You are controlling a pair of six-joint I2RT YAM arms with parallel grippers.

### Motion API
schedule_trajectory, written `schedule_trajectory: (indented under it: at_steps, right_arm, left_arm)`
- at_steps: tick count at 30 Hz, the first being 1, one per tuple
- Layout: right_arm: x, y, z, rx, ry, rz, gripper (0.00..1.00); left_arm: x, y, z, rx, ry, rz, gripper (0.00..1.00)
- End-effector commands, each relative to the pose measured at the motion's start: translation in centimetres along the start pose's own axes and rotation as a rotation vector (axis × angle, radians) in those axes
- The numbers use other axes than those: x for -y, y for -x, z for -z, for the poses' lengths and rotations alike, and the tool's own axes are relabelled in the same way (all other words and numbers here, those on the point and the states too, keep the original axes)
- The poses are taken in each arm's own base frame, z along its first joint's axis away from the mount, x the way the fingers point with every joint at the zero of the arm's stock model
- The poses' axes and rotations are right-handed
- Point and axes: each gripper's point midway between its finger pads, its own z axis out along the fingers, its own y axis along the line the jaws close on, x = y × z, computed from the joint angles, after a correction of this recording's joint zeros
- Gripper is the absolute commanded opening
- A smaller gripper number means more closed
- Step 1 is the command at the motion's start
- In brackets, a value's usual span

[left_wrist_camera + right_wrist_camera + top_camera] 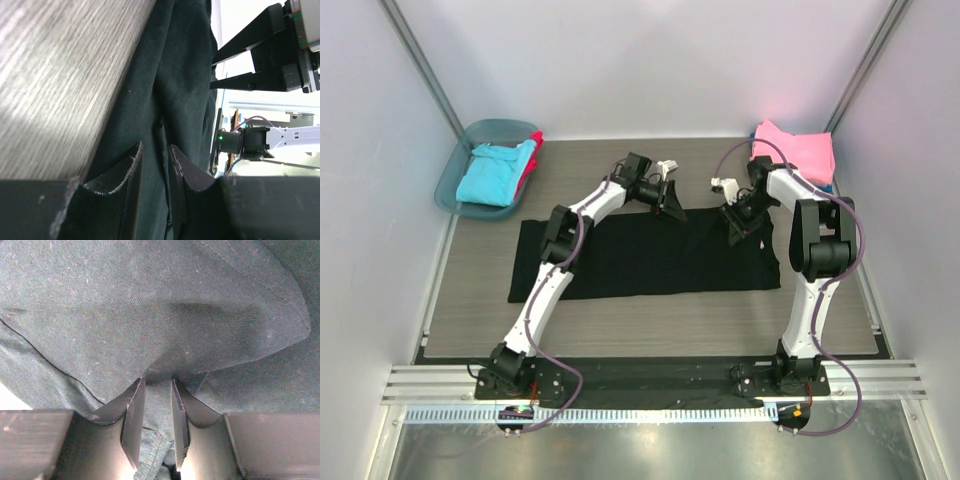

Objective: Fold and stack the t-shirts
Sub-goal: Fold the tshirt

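A large black cotton t-shirt (640,262) lies spread flat across the middle of the grey wood-grain counter (650,322), its long side running left to right, as I watch from the remote station. My left claw (672,207) and right claw (736,225) both sit on the shirt's far edge. Each is part open over the black cloth. The wrist views show a gap between each pair of fingers, with dark fabric beyond the tips.

The far hem is hidden beneath the two claws, and I cannot make out sleeves or collar in the overhead view. The shirt's right end is partly covered by the right arm.

A folded pink t-shirt (795,148) rests in the far right corner of the counter. Only a sliver of a blue t-shirt (830,187) shows under it. At the far left corner stands a translucent teal plastic tub (455,185) holding a turquoise t-shirt (495,175). Just an edge of a red t-shirt (531,170) shows beside that one.

A bare strip of counter runs between the black shirt's near hem and the arm bases. Another strip lies open behind the claws, up to the rear wall. The shirt's left end stops near the counter's left edge, just below the tub.
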Motion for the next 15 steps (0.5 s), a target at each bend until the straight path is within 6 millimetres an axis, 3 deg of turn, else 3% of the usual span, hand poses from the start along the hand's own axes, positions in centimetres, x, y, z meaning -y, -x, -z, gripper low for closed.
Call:
schedule_trajectory:
  at_steps: [1, 15]
  right_arm:
    - [0.59, 0.87, -0.27, 0.028, -0.005, 0.006, 0.33]
    - [0.26, -0.06, -0.47, 0.015, -0.005, 0.0, 0.33]
  left_arm:
    - [0.94, -0.94, -0.39, -0.037, -0.032, 0.0, 0.28]
    - [1.75, -1.22, -1.0, -0.052, -0.045, -0.022, 0.27]
